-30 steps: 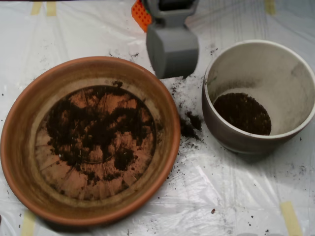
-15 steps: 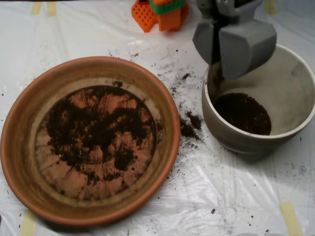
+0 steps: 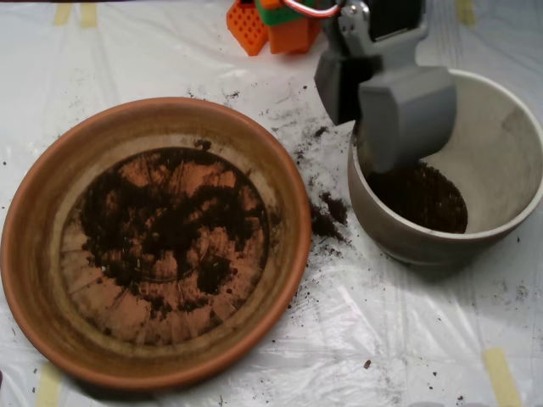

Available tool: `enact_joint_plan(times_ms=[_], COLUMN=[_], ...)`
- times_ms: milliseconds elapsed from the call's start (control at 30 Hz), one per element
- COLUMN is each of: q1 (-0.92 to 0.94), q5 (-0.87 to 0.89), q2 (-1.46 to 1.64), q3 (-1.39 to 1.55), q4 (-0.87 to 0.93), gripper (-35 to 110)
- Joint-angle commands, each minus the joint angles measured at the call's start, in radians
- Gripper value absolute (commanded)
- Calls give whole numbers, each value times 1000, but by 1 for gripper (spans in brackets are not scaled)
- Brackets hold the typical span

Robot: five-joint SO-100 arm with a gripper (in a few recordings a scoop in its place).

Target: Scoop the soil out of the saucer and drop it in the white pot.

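The saucer [image 3: 34, 246] sits at the sheet's [image 3: 407, 339] left, the white pot [image 3: 501, 170] at its right, soil [image 3: 327, 216] spilled between them.

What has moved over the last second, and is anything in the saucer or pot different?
The end effector swung right from between the dishes to over the white pot's left rim, its shells now parted. The saucer, its soil and the spilled clump look unchanged.
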Motion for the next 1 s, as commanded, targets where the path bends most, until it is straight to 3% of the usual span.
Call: enact_joint_plan(times_ms=[0,200,433,700,967], q1=[127,428,690,839,816], q5=[87,130,94,23,-6], q2=[133,149,-40,-267,-230], q3=[-9,184,336,362,445], q4=[-26,-150,-288,-417,-462], gripper=[23,24,26,26,26])
